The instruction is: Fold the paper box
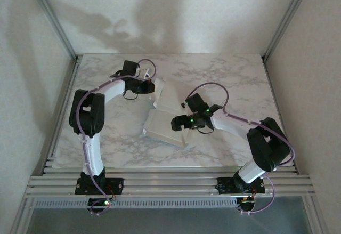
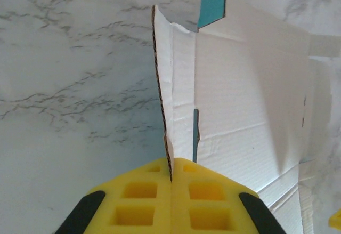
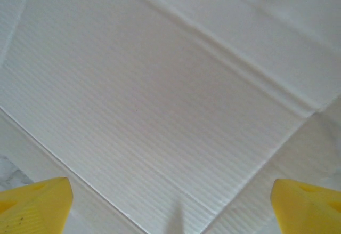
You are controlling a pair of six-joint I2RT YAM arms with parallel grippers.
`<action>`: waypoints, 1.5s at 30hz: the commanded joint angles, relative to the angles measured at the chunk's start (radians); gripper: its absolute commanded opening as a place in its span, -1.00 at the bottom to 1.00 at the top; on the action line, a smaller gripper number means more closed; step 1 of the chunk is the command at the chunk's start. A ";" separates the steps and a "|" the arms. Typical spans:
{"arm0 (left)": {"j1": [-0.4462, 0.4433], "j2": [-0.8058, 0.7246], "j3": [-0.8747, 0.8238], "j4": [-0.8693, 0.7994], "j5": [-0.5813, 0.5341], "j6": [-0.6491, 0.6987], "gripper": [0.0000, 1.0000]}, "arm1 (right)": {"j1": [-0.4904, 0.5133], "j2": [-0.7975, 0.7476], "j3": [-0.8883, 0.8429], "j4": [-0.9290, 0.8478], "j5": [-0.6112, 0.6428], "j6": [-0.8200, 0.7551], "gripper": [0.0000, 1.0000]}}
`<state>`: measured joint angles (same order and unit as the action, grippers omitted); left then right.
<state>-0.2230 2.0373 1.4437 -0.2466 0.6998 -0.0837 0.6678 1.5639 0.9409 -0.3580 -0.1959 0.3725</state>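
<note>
The paper box (image 1: 164, 123) lies as a creased white sheet in the middle of the marble table. In the left wrist view its white ribbed panel (image 2: 250, 101) spreads to the right, and a turquoise patch (image 2: 212, 2) shows at the far end. One side flap (image 2: 162, 85) stands upright on edge. My left gripper (image 2: 171, 178) is shut on the near end of that flap, yellow pads pressed together around the card. My right gripper (image 3: 170, 207) hovers open just over the sheet's middle panel (image 3: 160, 101). Its yellow fingertips (image 3: 37, 202) are set far apart with nothing between them.
The marble table (image 1: 240, 79) is enclosed by white walls and aluminium corner posts (image 1: 53, 18). A slatted metal rail (image 1: 170, 183) runs along the near edge, where both arm bases are bolted. Bare marble (image 2: 74, 85) lies to the left of the raised flap.
</note>
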 commanded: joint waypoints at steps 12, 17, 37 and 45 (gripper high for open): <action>-0.032 -0.128 -0.189 0.230 0.228 0.098 -0.92 | -0.194 0.025 0.526 -0.498 -0.181 -0.385 0.32; -0.051 -0.150 -0.219 0.245 0.242 0.124 -0.92 | -0.262 0.125 0.679 -0.561 -0.248 -0.465 0.25; -0.089 -0.157 -0.233 0.263 0.262 0.142 -0.91 | -0.394 0.459 0.840 -0.557 -0.338 -0.572 0.21; -0.093 -0.156 -0.236 0.257 0.269 0.163 -0.88 | -0.393 0.511 0.852 -0.564 -0.385 -0.590 0.21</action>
<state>-0.3065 1.9175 1.2133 0.0040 0.9321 0.0502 0.2710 2.0525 1.7599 -0.9096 -0.5350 -0.1932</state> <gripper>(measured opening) 0.061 0.606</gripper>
